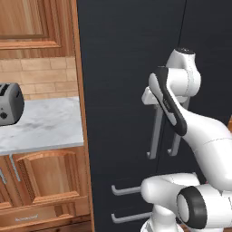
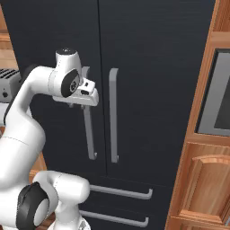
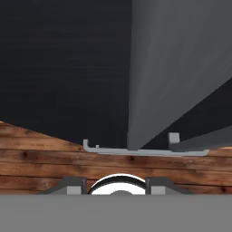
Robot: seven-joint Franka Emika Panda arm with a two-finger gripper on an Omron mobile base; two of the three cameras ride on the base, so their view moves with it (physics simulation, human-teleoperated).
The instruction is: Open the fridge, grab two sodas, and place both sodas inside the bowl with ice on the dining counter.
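We are at the very start of the job: the fridge (image 2: pixel 134 67) stands in front of us with both tall dark doors flush and closed, and the two drawers below it are shut as well. Our gripper (image 2: pixel 83 104) is up against the upper part of the left door's handle (image 2: pixel 91 134), the grey vertical bar just beside its twin on the right door (image 2: pixel 114 117). In the hand view the bar (image 3: pixel 176 68) looms large and close, running away from the camera, with the wooden floor (image 3: pixel 45 158) far below. From the base views the hand covers the fingers, so we cannot see them meet the bar; the jaws are open, and we judge them not yet closed around the handle. Nothing has been opened, so no sodas are visible, and the bowl, the ice and the dining counter lie somewhere outside what we can see here. To the left of the fridge a marble wall counter (image 1: pixel 41 122) carries a toaster (image 1: pixel 10 103), above wooden cabinets (image 1: pixel 45 181). Everything remains: swinging the door open, taking both sodas, driving to the island and placing them in the bowl.
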